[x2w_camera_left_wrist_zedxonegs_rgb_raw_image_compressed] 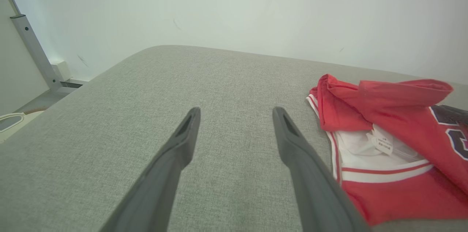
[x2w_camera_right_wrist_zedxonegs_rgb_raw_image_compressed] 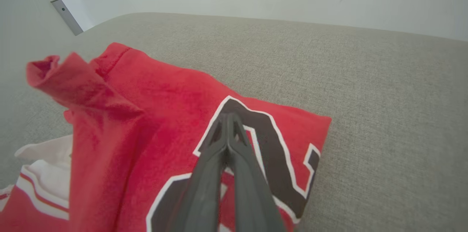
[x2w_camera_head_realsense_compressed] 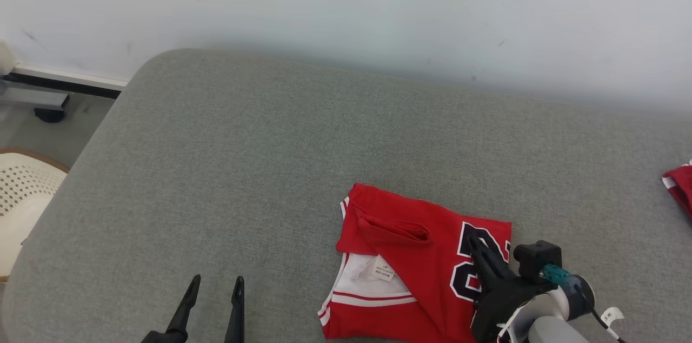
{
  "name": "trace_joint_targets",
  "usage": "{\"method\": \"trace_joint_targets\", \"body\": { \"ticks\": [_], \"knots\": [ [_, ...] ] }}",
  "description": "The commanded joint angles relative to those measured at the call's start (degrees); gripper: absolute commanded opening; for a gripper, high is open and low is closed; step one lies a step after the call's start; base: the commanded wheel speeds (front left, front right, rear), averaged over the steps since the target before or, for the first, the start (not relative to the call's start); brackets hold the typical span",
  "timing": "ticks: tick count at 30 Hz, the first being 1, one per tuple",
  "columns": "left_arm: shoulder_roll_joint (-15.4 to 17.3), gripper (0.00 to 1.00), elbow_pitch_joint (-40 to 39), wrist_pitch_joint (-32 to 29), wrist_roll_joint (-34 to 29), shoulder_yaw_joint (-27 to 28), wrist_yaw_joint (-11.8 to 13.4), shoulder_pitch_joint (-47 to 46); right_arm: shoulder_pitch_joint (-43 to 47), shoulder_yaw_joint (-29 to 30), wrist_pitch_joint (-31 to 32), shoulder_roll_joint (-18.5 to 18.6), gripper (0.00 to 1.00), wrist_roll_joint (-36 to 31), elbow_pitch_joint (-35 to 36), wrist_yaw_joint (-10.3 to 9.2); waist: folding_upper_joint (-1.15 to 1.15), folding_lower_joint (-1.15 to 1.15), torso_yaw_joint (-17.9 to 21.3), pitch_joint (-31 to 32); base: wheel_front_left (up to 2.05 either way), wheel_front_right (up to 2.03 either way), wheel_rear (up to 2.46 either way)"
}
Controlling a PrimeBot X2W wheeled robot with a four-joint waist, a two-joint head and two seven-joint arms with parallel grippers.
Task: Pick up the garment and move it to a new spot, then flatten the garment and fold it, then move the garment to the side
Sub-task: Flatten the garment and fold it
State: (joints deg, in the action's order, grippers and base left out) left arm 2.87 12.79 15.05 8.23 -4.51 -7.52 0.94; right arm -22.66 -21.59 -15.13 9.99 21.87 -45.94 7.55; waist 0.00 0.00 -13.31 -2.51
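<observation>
The right gripper (x2w_camera_right_wrist_zedxonegs_rgb_raw_image_compressed: 227, 115) is closed, tips over the red shirt (x2w_camera_head_realsense_compressed: 427, 270); the left gripper (x2w_camera_left_wrist_zedxonegs_rgb_raw_image_compressed: 236, 112) is open. A push could bunch the folds.

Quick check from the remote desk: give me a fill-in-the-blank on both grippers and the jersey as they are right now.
1. The right gripper is ___, its tips over the black number on the jersey.
2. The left gripper is ___, above the bare grey upholstered surface.
3. The jersey lies to the left gripper's ___.
Missing words: shut; open; right.
</observation>
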Motion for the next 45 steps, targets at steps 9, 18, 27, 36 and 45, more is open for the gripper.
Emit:
{"method": "trace_joint_targets", "body": {
  "ticks": [9, 18, 27, 36, 45],
  "knots": [
    [0.02, 1.0, 0.25, 0.12, 0.09, 0.04, 0.07, -0.51, -0.8, -3.57, 0.02, -3.0, 0.0, 2.18, -2.42, -0.13, 0.0, 0.0, -1.12, 0.06, 0.0, 0.0, 0.0],
    [0.02, 1.0, 0.1, 0.13, 0.06, 0.07, 0.07, -0.9, 1.77, -9.99, 0.02, -5.81, 0.0, 6.44, 1.33, -0.13, 0.0, 0.0, -1.88, 0.09, 0.0, 0.0, 0.0],
    [0.02, 1.0, -0.17, 0.12, 0.9, 0.18, 0.06, -0.27, 5.09, -23.92, 0.02, -5.99, 0.0, 12.17, 5.77, -0.13, 0.0, 0.0, -1.94, 0.23, 0.0, 0.0, 0.0],
    [0.01, 1.0, -0.64, 0.12, 0.33, 1.25, 0.1, 1.12, 4.68, -19.01, 0.02, -2.76, 0.0, 12.04, 13.51, -0.12, 0.0, 0.0, 0.19, 1.51, 0.0, 0.0, 0.0],
    [0.02, 1.0, -1.63, 0.13, -0.5, 1.82, 0.19, 1.61, 11.54, 1.42, 0.02, -0.59, 0.0, 4.42, 23.52, -0.13, 0.0, 0.0, 3.59, 2.64, 0.0, 0.0, 0.0]
  ]
}}
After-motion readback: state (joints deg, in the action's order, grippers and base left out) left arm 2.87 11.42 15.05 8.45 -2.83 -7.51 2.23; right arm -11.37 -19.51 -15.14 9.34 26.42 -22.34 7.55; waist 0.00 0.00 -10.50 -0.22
